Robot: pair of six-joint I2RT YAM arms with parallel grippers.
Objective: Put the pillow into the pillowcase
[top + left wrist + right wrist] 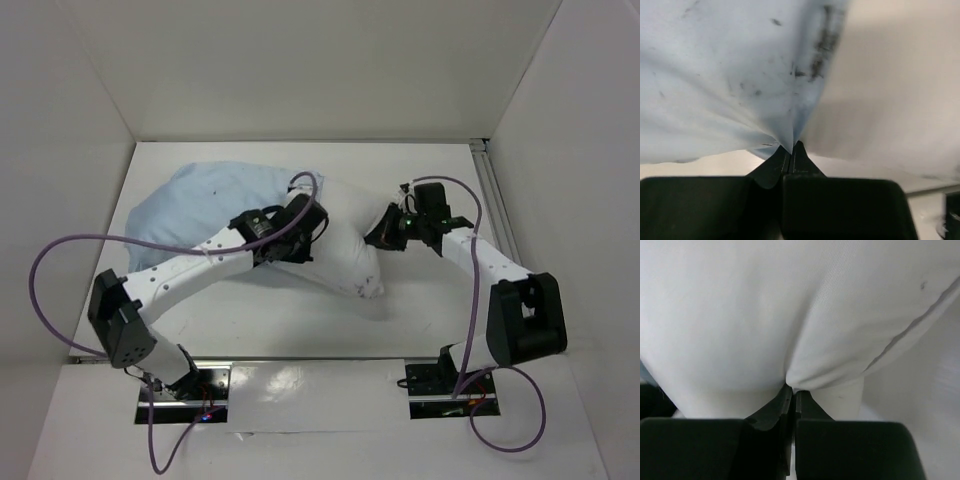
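The plump white pillow (pixel 345 245) lies mid-table, its left part inside the light blue pillowcase (pixel 205 200). My left gripper (pixel 300 232) is shut on the pillowcase's edge at the pillow's near side; the left wrist view shows blue speckled cloth (pixel 730 75) pinched between the jaws, white pillow (pixel 890 90) to the right. My right gripper (pixel 383 232) is shut on the pillow's right end; the right wrist view shows a fold of white fabric (pixel 830 365) gripped at the fingertips.
White walls enclose the table on three sides. A metal rail (pixel 495 200) runs along the right edge. Purple cables (pixel 60 250) loop from both arms. The arm bases (pixel 185 395) sit at the near edge.
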